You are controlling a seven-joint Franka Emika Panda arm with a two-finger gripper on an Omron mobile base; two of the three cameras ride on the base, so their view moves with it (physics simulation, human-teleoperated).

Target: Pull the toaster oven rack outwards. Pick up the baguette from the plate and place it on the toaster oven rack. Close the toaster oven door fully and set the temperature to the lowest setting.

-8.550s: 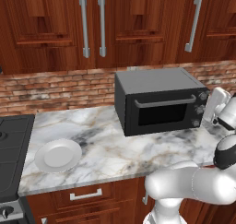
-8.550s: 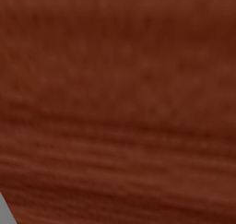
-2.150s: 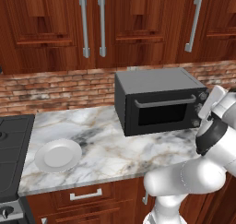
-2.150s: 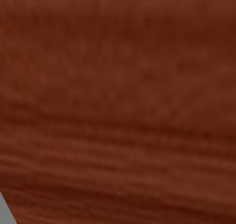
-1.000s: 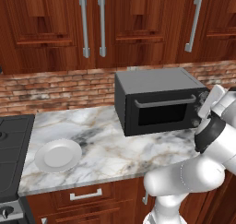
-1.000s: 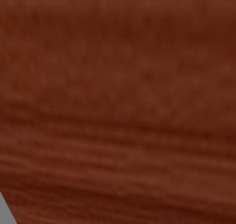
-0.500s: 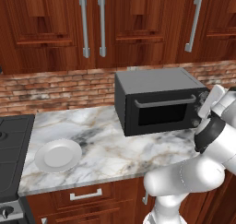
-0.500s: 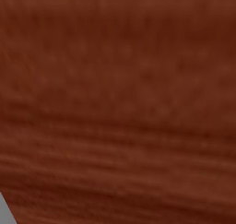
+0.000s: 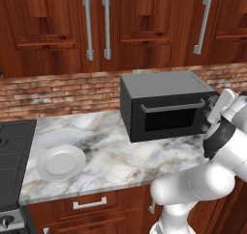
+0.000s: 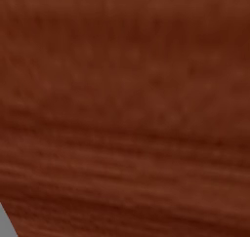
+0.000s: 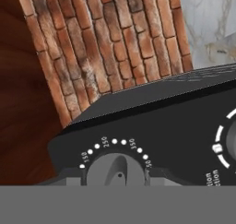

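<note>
At the oven's (image 9: 166, 105) right end, with the door (image 9: 170, 116) shut and the plate (image 9: 61, 162) bare, the gripper, its opening impossible to tell, faces the temperature knob (image 11: 116, 168), seemingly ready to grasp and turn it lowest.

Marble counter (image 9: 120, 156), white plate (image 9: 61, 162) at left, toaster oven (image 9: 166, 105) well apart at right

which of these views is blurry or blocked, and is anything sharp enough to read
Right base view: only a soft, blurred reddish-brown wood surface, nothing readable. Hand view: close and slightly soft, yet the dark grey knob and its white dial numbers can be read. Left base view: evenly lit, the dark grey box-shaped toaster oven is clear.
</note>
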